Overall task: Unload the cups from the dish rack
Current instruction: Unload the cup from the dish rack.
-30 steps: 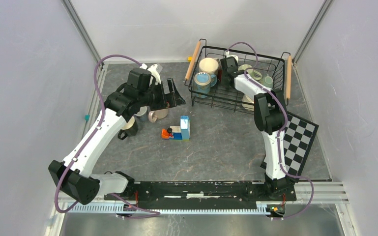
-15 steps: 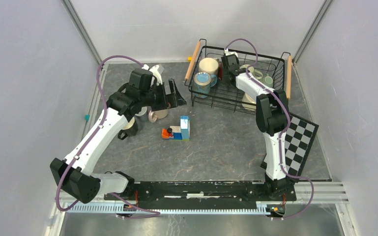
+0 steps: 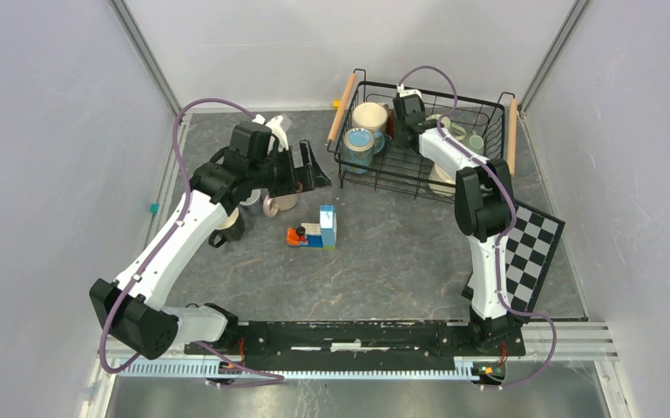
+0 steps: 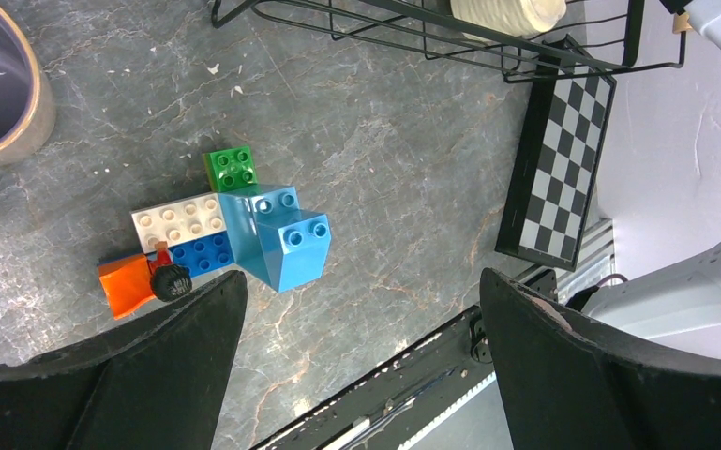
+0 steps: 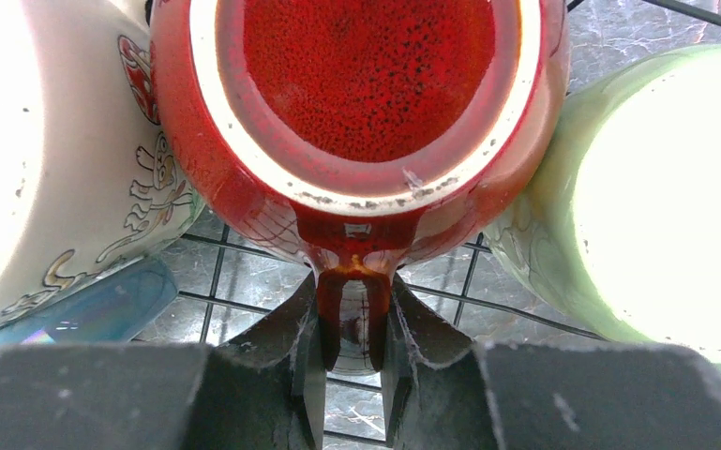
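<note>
Rack (image 3: 401, 171): black wire, wooden rod handle on each side, far right of table (image 3: 383, 252).

Inside, left end: cream mug (image 3: 370, 116) and blue mug (image 3: 359, 141), touching, round tops showing from above.

Red mug (image 5: 366, 103): upside down, wedged between cream mug and green mug (image 5: 656, 206). Speckled round end faces wrist camera (base). Handle low, pinched in right gripper (image 5: 352, 309).

Out of rack: beige mug (image 3: 277, 205) on table, well left of rack.

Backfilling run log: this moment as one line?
left gripper: open, empty | right gripper: shut on handle of dark red glazed ceramic mug | mug in black wire dish rack
</note>
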